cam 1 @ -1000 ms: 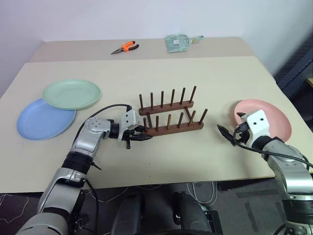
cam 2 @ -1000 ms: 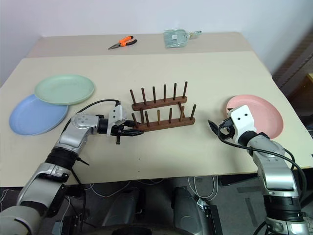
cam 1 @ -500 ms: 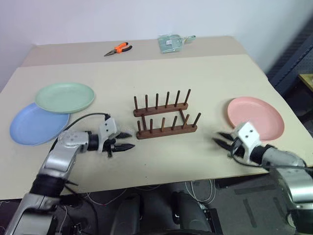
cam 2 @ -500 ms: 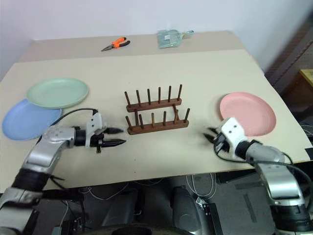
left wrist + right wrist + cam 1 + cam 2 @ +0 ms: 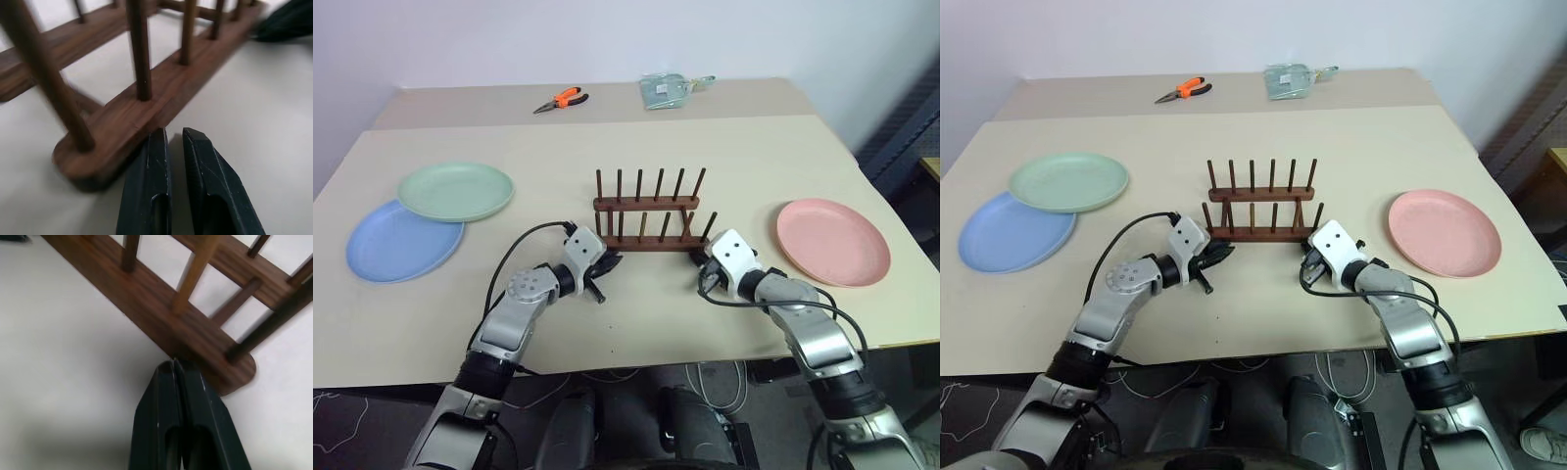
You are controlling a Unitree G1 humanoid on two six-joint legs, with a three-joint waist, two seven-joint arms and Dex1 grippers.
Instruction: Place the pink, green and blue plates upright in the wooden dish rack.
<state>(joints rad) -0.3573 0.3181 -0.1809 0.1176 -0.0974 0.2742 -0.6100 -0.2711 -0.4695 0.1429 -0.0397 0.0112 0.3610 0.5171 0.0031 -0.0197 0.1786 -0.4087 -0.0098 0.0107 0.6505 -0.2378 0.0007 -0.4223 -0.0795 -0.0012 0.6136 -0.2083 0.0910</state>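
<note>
The wooden dish rack [image 5: 646, 211] stands empty at mid-table, its pegs upright. My left gripper [image 5: 170, 137] is shut, tips against the left end of the rack's near rail [image 5: 122, 122]. My right gripper [image 5: 174, 364] is shut too, tips touching the same rail near its right end [image 5: 195, 340]. In the head views the two grippers [image 5: 605, 262] [image 5: 698, 264] flank the rack's front corners. The pink plate [image 5: 832, 242] lies flat on the right. The green plate [image 5: 456, 190] lies far left, overlapping the blue plate [image 5: 396, 243].
Orange-handled pliers [image 5: 561, 98] and a pale green packet [image 5: 668, 90] lie on the far table. A cable [image 5: 524, 240] loops from my left arm over the tabletop. The table's near edge [image 5: 636, 364] runs beneath both arms.
Both grippers have swung inward to the ends of the rack's near rail, the right one from beside the pink plate. The left gripper's fingers have closed. The rack now sits squarer to the table edge.
</note>
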